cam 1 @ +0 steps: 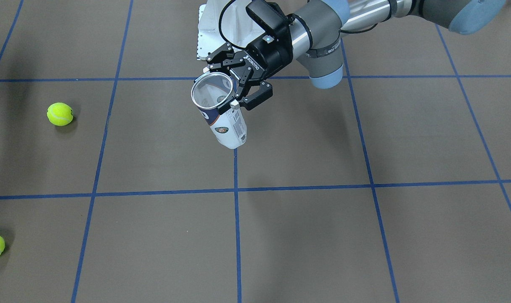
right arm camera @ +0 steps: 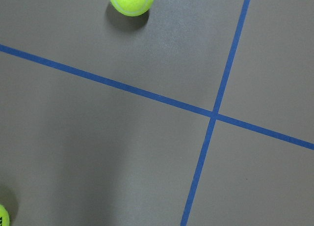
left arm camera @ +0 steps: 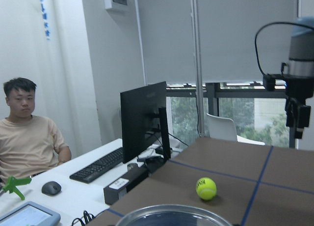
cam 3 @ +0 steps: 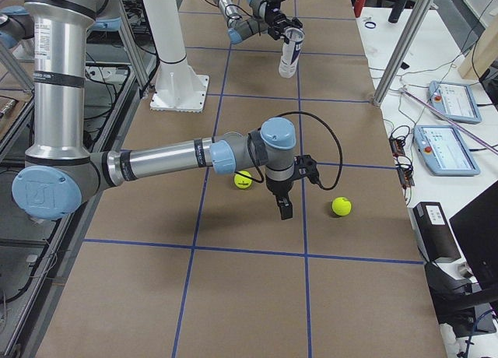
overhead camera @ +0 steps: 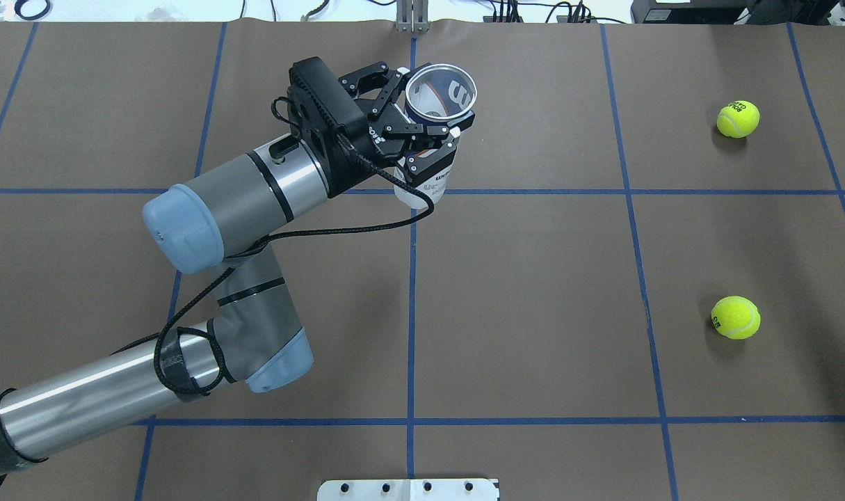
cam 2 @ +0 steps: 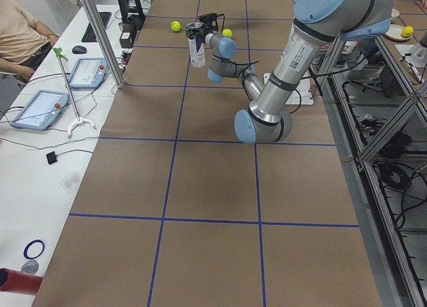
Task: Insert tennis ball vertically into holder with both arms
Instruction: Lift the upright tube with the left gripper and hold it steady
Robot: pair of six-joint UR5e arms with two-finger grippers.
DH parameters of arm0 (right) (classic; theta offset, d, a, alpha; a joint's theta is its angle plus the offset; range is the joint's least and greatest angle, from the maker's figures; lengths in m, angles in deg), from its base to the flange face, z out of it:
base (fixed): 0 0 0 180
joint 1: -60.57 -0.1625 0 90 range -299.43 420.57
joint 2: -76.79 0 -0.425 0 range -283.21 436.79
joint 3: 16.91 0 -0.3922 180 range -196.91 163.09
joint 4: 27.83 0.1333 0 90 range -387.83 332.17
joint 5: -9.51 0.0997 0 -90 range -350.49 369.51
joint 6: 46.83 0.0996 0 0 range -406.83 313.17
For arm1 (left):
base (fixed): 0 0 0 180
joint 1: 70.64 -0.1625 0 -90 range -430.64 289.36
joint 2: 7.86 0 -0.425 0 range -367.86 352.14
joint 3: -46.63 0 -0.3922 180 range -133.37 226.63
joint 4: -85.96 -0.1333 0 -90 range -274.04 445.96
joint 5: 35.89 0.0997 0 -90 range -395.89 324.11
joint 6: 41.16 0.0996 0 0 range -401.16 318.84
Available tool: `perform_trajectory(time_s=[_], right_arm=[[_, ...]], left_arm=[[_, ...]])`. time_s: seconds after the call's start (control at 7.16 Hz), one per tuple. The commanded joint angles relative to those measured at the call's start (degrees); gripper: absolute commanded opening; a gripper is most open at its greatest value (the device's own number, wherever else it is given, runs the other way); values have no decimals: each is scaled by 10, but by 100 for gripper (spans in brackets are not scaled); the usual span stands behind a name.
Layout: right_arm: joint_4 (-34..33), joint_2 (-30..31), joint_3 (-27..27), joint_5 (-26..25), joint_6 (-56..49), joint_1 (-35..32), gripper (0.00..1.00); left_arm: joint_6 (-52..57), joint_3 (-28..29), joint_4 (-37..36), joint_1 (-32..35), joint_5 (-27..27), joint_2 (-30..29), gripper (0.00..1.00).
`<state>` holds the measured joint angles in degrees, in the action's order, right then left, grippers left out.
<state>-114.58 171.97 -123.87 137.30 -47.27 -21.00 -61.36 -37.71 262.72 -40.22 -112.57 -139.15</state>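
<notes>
The holder (cam 1: 221, 115), a clear can with a navy-and-white label and a metal rim, hangs upright and slightly tilted above the table, open end up. My left gripper (cam 1: 234, 90) is shut on it near the rim; it also shows in the overhead view (overhead camera: 432, 122). The can looks empty. Two yellow tennis balls (overhead camera: 738, 119) (overhead camera: 736, 317) lie on the table at my right. My right gripper (cam 3: 284, 210) hangs fingers-down just above the table between the two balls (cam 3: 243, 180) (cam 3: 341, 206); I cannot tell whether it is open. The right wrist view shows both balls, one partly cut off.
The white pedestal base (cam 1: 213, 38) stands at the robot's side of the table. Blue tape lines grid the brown mat (overhead camera: 533, 292). An operator (left arm camera: 27, 137) sits at a desk with a monitor (left arm camera: 144, 118) beyond the far edge. Tablets (cam 3: 451, 124) lie there.
</notes>
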Motion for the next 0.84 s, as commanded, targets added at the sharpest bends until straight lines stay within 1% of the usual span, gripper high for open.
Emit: perform_trajectory(time_s=[0.0,0.14,0.28,0.42,0.56,0.7], right_arm=[[0,0,0,0,0,0,100],[0,0,0,0,0,0,100],[0,0,0,0,-1,0,100],[1,0,0,0,0,0,100],[1,0,0,0,0,0,100],[1,0,-1,0,0,0,100]], left_arm=[[-10,86,107,0,43,-12,69],[-9,147,167,0,43,-18,69],[-9,202,212,0,43,-33,69],[-9,237,232,-2,43,-34,69],[-9,244,233,-11,43,-35,70],[-7,264,233,-15,43,-35,73]])
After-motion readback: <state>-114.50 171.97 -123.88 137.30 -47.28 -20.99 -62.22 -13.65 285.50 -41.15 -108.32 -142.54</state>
